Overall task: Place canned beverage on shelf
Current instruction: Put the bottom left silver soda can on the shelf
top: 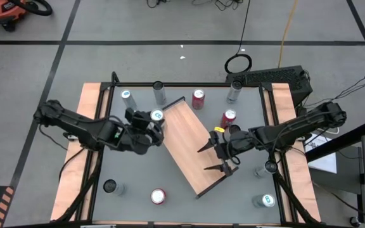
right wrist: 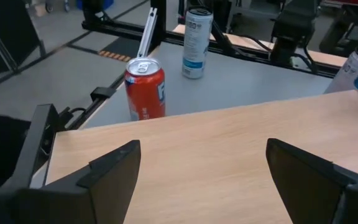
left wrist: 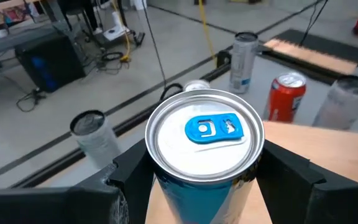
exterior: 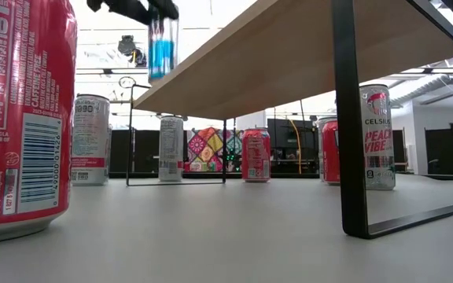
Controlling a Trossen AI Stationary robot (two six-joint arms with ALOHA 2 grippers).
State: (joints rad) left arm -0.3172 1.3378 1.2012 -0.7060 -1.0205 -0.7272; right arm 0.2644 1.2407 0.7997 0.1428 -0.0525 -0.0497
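One can: blue can (left wrist: 205,162) held by left gripper (top: 149,126), raised at shelf (top: 192,145) left edge.
Right gripper (top: 215,158): fingers wide, empty, over shelf.
Left: set it down.

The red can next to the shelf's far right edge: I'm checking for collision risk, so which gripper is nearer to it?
Right. The right gripper hovers open over the shelf, just beside the red can. The left gripper holds a blue-tabbed can at the shelf's opposite edge.
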